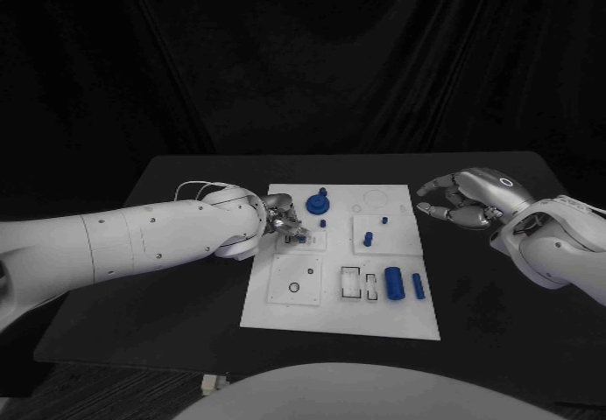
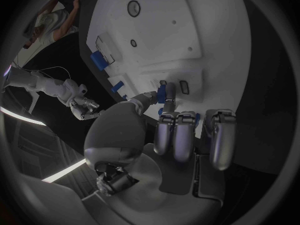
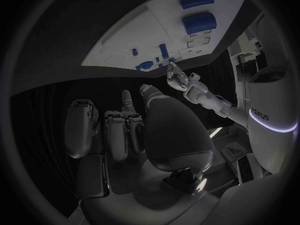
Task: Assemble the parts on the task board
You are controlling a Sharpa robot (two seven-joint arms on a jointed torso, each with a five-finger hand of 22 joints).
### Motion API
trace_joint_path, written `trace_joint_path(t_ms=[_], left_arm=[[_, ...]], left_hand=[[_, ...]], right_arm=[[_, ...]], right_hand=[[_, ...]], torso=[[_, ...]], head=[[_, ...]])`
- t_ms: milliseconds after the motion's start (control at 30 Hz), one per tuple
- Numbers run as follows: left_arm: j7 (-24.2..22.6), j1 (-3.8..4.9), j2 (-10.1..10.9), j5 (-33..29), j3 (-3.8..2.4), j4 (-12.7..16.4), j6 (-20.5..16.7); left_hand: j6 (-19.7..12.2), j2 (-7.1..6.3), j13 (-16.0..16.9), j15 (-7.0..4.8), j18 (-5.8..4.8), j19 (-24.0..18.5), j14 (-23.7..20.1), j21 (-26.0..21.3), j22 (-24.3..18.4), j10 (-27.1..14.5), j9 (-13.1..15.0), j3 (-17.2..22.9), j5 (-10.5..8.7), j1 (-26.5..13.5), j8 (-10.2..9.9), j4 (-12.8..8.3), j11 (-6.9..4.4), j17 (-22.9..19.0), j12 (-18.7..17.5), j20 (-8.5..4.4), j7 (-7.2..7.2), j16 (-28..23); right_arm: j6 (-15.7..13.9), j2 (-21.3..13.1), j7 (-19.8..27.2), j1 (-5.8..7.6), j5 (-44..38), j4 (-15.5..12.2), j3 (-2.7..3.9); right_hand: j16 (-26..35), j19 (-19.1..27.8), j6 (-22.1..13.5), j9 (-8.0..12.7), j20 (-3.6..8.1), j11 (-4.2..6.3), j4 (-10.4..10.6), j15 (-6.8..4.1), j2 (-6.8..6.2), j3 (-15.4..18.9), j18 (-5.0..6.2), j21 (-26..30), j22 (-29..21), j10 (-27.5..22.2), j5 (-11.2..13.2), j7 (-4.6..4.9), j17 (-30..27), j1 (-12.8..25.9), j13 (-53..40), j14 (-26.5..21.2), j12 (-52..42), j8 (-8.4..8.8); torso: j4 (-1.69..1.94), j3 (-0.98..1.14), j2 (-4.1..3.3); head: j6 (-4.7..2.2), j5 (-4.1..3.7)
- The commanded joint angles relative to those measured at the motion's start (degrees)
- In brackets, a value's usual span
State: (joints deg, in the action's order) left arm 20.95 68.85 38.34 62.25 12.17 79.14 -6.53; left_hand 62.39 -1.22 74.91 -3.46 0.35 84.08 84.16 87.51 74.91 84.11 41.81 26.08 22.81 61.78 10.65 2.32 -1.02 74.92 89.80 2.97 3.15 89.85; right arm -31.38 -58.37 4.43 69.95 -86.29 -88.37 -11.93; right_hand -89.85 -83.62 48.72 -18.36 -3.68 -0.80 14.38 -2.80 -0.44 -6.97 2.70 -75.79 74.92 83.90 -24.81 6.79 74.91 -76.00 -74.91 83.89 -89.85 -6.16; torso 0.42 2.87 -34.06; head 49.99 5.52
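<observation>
The left robot hand [image 1: 285,224] pinches a small blue part [image 2: 162,92] over the white task board [image 1: 328,311] on the counter [image 1: 151,297]. The right robot hand [image 1: 465,199] hovers beside the board's right edge, its fingers curled in on nothing.

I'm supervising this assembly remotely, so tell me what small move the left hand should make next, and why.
Probably lower the left hand slightly toward the task board. In the left wrist view it seems to pinch a small blue part just above the board's recesses, while the right hand waits off the board, holding nothing.
</observation>
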Motion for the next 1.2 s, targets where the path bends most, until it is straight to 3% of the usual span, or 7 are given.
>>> trace_joint_path(t_ms=[33,1200], left_arm=[[-0.62,-0.22,-0.14,-0.32,0.01,-0.07,0.25],[-0.29,-0.88,-0.21,-0.32,0.02,-0.46,1.76]], left_hand=[[-0.12,0.07,15.09,-0.2,0.67,3.2,5.84,-0.21,12.66,5.89,-0.08,0.05,-0.31,-0.33,0.21,0.39,-0.03,15.08,0.2,-0.16,-0.39,0.15],[-0.25,0.04,15.09,-0.19,0.72,3.06,5.84,-0.35,12.54,5.89,0.01,0.05,-0.45,-0.35,0.18,0.48,-0.02,15.08,0.2,-0.14,-0.38,0.15]], right_arm=[[0.49,-0.02,-1.11,-0.14,-0.13,-0.04,0.04],[1.41,0.14,-1.54,-0.22,-0.13,0.08,0.03]], right_hand=[[0.09,0.26,0.11,0.08,-0.06,-0.36,0.02,0.27,-0.1,-0.33,0.77,0.4,10.41,6.1,-0.21,-0.08,14.88,-0.52,-15.09,6.03,-0.15,0.2],[0.43,0.56,0.2,0.16,-0.05,-0.35,-0.19,0.26,-0.06,-0.63,0.92,1.08,10.2,6.1,-0.32,-0.09,14.57,-0.86,-15.09,5.92,-0.15,0.19]], torso=[[0.0,-0.01,0.0],[0.03,-0.03,-0.02]], head=[[0.01,0.06],[0.01,0.41]])
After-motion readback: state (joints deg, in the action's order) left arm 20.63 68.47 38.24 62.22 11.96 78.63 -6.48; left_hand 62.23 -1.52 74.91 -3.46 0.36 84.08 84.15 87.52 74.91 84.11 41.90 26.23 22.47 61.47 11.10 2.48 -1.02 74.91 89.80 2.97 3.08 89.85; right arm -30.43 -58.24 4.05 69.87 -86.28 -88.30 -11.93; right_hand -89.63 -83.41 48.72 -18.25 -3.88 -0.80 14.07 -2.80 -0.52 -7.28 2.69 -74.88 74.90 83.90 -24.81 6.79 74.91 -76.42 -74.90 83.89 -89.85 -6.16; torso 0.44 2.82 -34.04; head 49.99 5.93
